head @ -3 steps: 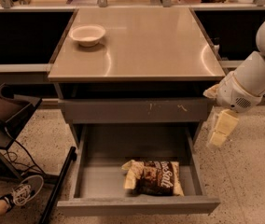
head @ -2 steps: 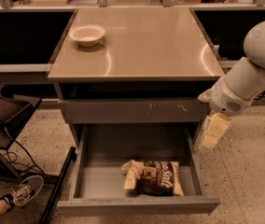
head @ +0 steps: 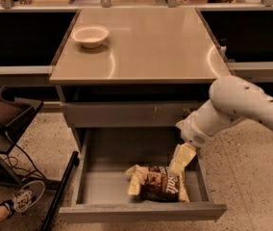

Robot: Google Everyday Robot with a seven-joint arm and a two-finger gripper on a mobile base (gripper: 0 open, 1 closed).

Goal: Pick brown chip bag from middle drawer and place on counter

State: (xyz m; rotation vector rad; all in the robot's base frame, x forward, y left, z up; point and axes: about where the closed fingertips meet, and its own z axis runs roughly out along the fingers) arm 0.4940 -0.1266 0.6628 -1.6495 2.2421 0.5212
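Speckled flooring (head: 252, 191) surrounds a cabinet topped by the tan counter (head: 146, 52), which carries only a pale bowl (head: 90, 35) near its far left corner; most of the top is thus free to receive the bag. Dark shelves (head: 21, 37) flank the counter on both sides. Below the top, a closed drawer front (head: 127, 113) with pale scratches sits flush, while the drawer (head: 103, 189) beneath it is pulled fully out, exposing its grey floor from above so that an arm can reach in vertically. The bag (head: 156, 184) lies flat in the front right part of the drawer, close to the front panel, with its dark face and white lettering upward and its pale ends to left and right. The arm (head: 242, 105) enters from the right, bent downward over the drawer's right wall, and the gripper (head: 181, 161) points down just above the bag's upper right edge, near or perhaps touching it; contact cannot be confirmed. The jaws are apart. Judged stage: approach for the grasp, with lift and transfer to the counter not yet done. A shoe (head: 26, 196) and dark equipment (head: 4, 114) occupy the lower left, well apart from the work.
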